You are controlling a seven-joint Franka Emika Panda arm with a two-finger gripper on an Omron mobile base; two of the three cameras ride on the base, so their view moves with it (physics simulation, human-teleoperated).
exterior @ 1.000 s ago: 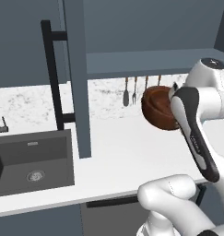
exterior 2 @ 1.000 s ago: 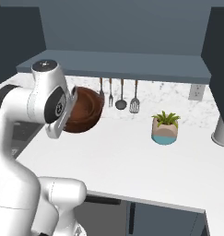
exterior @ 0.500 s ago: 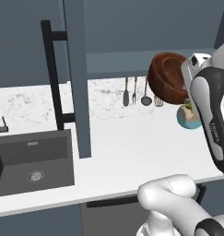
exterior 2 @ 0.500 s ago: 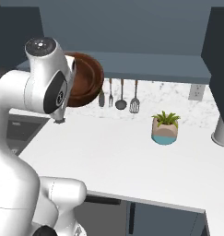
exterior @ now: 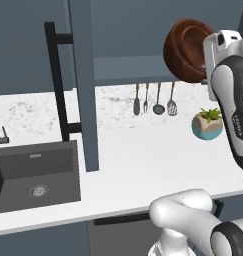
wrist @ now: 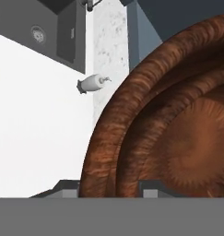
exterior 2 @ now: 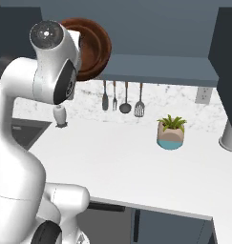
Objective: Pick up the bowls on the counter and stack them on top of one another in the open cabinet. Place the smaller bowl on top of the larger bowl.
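High before the cabinet (exterior: pixel 143 35) — gripper (wrist: pixel 111 186) grasps the larger bowl (exterior: pixel 185 50).

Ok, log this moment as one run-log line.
phase: carrying | gripper: shut on larger bowl | bowl: tilted on edge, raised at cabinet height, above counter | placed: not yet

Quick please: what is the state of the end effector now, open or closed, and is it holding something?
End effector: closed on the rim of the large, round, dark reddish-brown wooden bowl, held up at cabinet height.

One larger bowl (exterior: pixel 185 47), four hanging utensils (exterior: pixel 154 100), one plant (exterior: pixel 208 123).
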